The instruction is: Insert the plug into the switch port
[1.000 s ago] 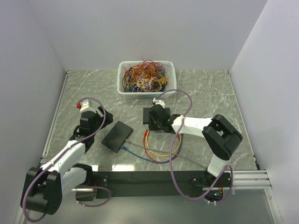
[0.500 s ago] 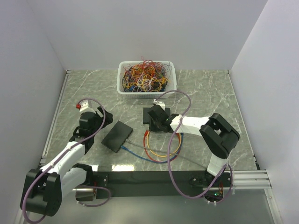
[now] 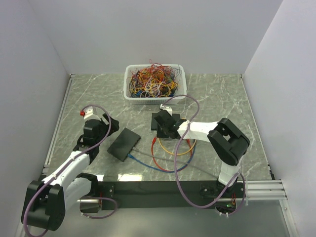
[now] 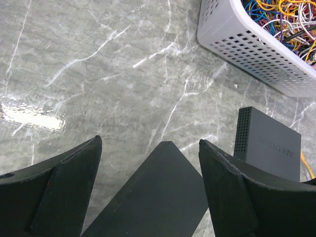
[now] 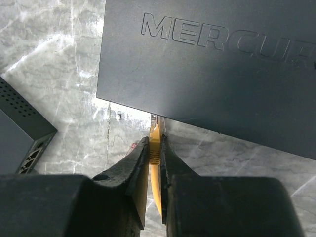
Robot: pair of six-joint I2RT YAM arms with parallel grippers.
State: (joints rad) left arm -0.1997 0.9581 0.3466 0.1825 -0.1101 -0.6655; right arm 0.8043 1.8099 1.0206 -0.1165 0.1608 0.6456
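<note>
Our right fingers (image 5: 136, 165) pinch the yellow cable's plug (image 5: 155, 129) tight, its nose at the edge of the dark grey lettered switch box (image 5: 222, 64), likely to line up a port. Our left fingers (image 4: 59, 190) gape empty over another black box (image 4: 158, 197).

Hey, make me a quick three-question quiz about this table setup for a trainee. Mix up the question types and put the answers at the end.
1. True or false: the left gripper is shut on a cable.
2. What colour is the plug pinched in the right gripper? A blue, B yellow, C red.
3. How many black switches lie on the table?

Key:
1. False: it is open and holds nothing.
2. B.
3. Two: the left switch under the left gripper, and the right switch just ahead of the plug.
</note>
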